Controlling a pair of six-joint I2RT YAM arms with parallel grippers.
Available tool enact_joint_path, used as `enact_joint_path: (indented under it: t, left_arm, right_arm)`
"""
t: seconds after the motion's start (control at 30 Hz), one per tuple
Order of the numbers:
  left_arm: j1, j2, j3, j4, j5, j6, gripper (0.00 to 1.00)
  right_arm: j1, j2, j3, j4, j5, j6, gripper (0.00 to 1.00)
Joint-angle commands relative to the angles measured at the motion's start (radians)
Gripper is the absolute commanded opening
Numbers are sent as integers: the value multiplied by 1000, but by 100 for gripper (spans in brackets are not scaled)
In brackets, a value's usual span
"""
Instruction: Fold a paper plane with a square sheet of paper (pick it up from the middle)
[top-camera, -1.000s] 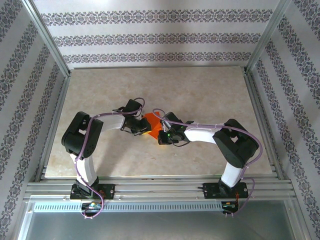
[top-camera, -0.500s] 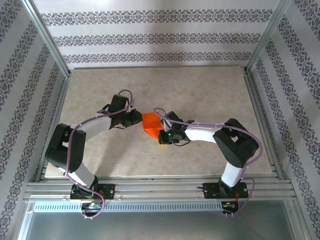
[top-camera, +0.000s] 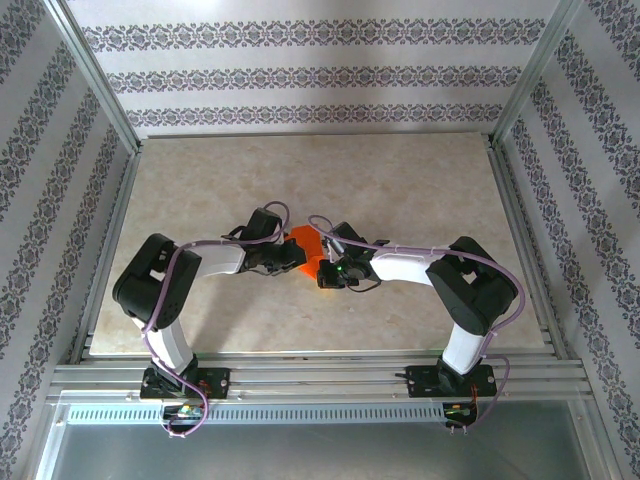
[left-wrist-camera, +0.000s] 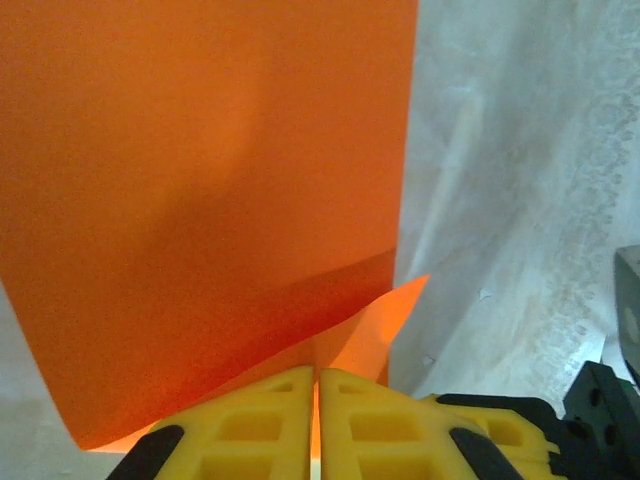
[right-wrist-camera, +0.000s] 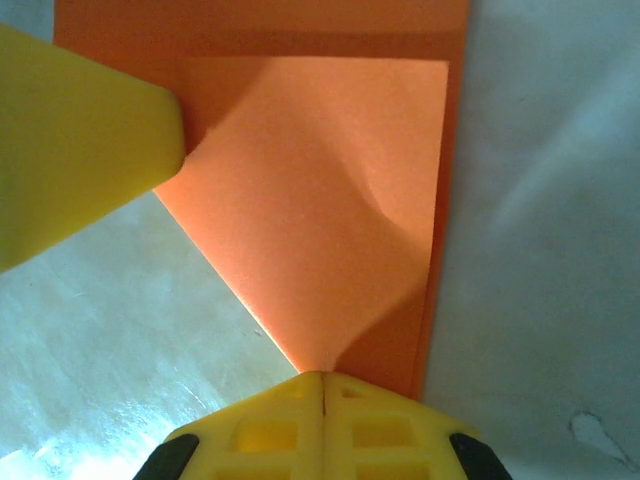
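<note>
Top external view: an orange, partly folded sheet of paper (top-camera: 304, 262) is seen at the middle of the table (top-camera: 420, 190), gripped from the right side. On its left, the left gripper (top-camera: 283, 262) is closing at a paper edge, yellow fingers (left-wrist-camera: 262, 420) nearly together. On its right, the right gripper (top-camera: 322, 264) is closed on a folded corner.

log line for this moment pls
left gripper: closing at square sheet of paper | right gripper: shut on it | sheet: partly folded
</note>
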Motion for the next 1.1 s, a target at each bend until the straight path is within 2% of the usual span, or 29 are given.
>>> enact_joint_path:
  t: [0.0,0.37,0.7,1.07]
  left_arm:
    - [-2,12,-9,33,-18,-8,10]
    - [-3,43,-18,-13,-75,22,9]
    - [-2,59,-29,-32,-99,26,7]
    - [-2,80,6,-155,-156,34,5]
  right_arm:
    - [-6,41,-20,-126,19,-6,5]
    - [-9,17,-22,-109,-2,-8,6]
    - [-2,-66,49,-76,-84,-47,9]
    - [20,69,162,-107,-26,-50,5]
